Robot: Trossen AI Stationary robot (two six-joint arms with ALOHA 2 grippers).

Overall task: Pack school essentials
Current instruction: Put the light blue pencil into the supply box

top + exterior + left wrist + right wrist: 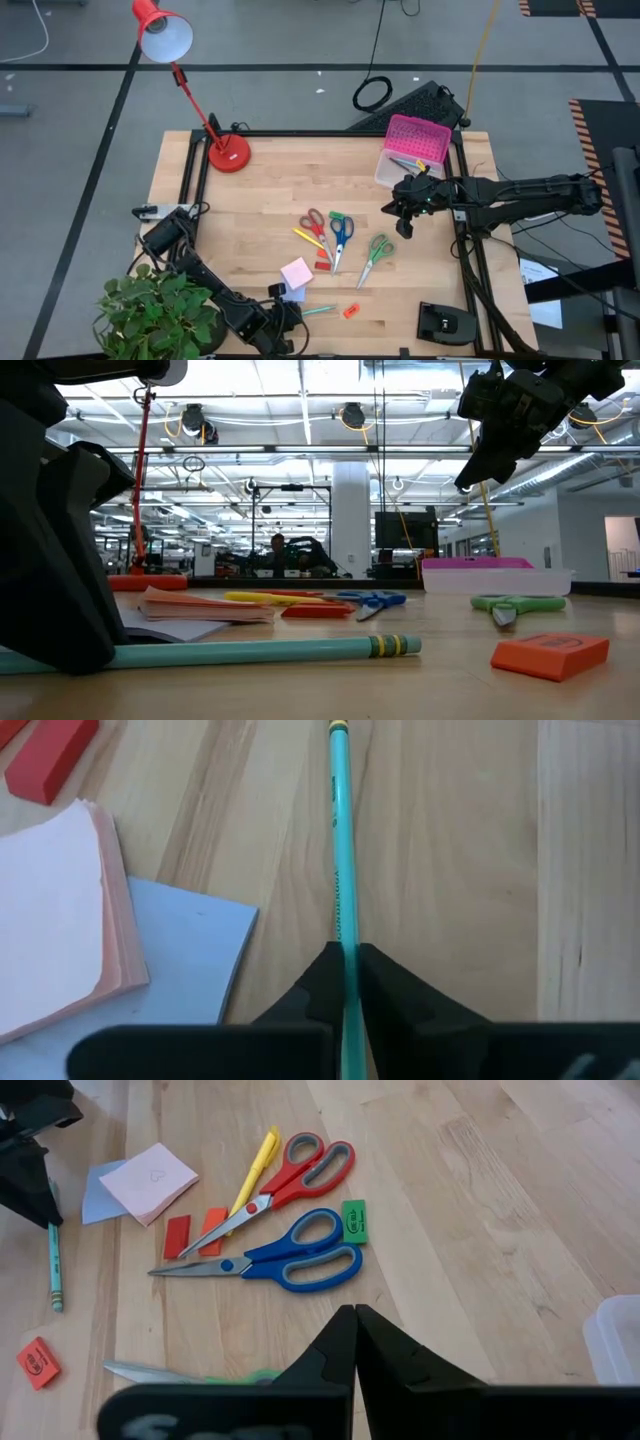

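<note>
Gripping teal pencil point(341, 870), left claw point(345, 982), imprint unreadable

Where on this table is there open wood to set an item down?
Bare wood runs between the red lamp base and the clear box. Crowded: the middle, with scissors, sticky notes and left gripper on the teal pencil.

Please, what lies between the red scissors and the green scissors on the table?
The blue scissors lie between the red scissors and the green scissors, clearest in the high view.
</note>
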